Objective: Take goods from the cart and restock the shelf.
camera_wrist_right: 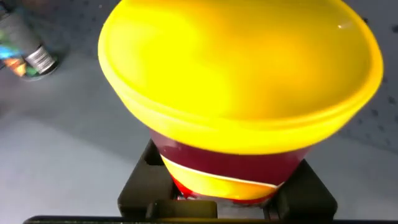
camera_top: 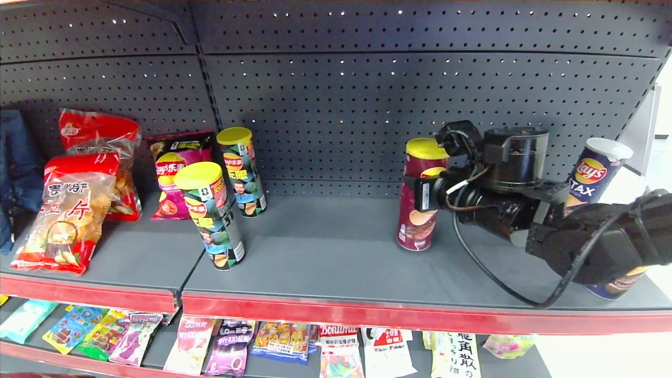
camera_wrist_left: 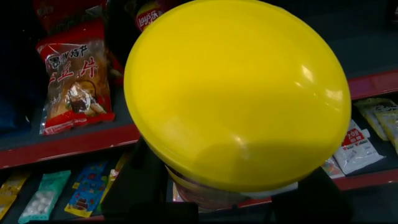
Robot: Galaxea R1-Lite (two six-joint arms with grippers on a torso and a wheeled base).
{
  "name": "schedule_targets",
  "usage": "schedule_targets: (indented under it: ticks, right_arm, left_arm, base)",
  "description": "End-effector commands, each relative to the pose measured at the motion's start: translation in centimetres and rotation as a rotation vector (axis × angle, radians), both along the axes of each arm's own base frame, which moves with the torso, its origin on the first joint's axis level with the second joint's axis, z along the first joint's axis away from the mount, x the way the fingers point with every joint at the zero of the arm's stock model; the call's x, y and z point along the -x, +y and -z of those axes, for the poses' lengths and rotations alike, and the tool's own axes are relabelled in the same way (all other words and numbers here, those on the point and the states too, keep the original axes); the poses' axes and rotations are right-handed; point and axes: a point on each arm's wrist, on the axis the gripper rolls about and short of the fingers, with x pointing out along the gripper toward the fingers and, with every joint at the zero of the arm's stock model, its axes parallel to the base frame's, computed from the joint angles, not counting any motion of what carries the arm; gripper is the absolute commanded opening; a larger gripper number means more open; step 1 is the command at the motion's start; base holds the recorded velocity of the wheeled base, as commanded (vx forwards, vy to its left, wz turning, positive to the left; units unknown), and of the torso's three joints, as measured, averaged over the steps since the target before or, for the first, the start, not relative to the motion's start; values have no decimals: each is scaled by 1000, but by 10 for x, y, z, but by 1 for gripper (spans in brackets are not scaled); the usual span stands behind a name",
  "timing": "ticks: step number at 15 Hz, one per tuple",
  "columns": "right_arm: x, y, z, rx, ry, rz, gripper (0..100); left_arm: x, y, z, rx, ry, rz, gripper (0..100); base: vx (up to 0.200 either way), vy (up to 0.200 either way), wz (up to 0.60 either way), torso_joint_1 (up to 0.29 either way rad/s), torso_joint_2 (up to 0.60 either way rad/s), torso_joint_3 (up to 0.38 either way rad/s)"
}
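Note:
A maroon chip can with a yellow lid (camera_top: pixel 418 212) stands upright on the grey shelf (camera_top: pixel 336 262), right of the middle. My right gripper (camera_top: pixel 423 193) is shut on its upper body, coming in from the right. The right wrist view shows the same can (camera_wrist_right: pixel 239 93) from above, held between the dark fingers (camera_wrist_right: pixel 146 183) of the right gripper (camera_wrist_right: pixel 227 196). In the left wrist view, my left gripper (camera_wrist_left: pixel 217 202) is shut on another yellow-lidded chip can (camera_wrist_left: pixel 239 93), held in front of the shelf's red edge (camera_wrist_left: pixel 68 146).
Two multicoloured cans (camera_top: pixel 211 223) (camera_top: pixel 242 170) with yellow lids stand left of centre. Snack bags (camera_top: pixel 68 215) fill the far left. A blue can with a white lid (camera_top: pixel 594 173) stands at the right. Another can (camera_top: pixel 614 286) sits under my right arm. Packets (camera_top: pixel 283 344) lie on the lower shelf.

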Motion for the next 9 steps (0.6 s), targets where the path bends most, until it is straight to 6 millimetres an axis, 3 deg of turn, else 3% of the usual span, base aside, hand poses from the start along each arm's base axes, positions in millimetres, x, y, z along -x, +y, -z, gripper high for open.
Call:
schedule_targets:
  ticks: [1, 6, 9]
  right_arm:
    - [22, -3, -4, -8, 2, 0, 0]
    - [45, 16, 2, -65, 17, 28, 0]
    - [53, 14, 6, -48, 30, 37, 0]
  left_arm:
    - [0, 0, 0, 1, -1, 0, 0]
    - [1, 0, -2, 0, -9, -1, 0]
    - [1, 0, -3, 0, -15, -1, 0]
  base:
    - [0, 0, 0, 0, 0, 0]
    - [0, 0, 0, 0, 0, 0]
    - [0, 0, 0, 0, 0, 0]
